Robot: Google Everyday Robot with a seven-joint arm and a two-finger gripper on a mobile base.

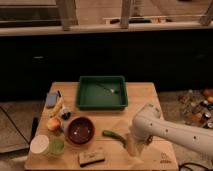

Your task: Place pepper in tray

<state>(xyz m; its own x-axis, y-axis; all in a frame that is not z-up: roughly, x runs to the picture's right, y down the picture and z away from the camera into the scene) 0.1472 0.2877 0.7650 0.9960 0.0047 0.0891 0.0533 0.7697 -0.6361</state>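
Observation:
A green pepper [114, 135] lies on the wooden table [145, 95], in front of the green tray [102, 92] and right of a dark red bowl [80, 131]. The tray sits at the table's back middle with a small utensil inside. My gripper [131, 143] hangs from the white arm [165, 130] that reaches in from the right. It is just right of the pepper's near end, low over the table.
A blue object [52, 99], a banana [56, 107], an apple [53, 124], a white cup [40, 145] and a green cup [56, 147] line the table's left side. A brown sponge-like block [92, 157] lies at the front. Bottles [197, 105] stand on the floor at right.

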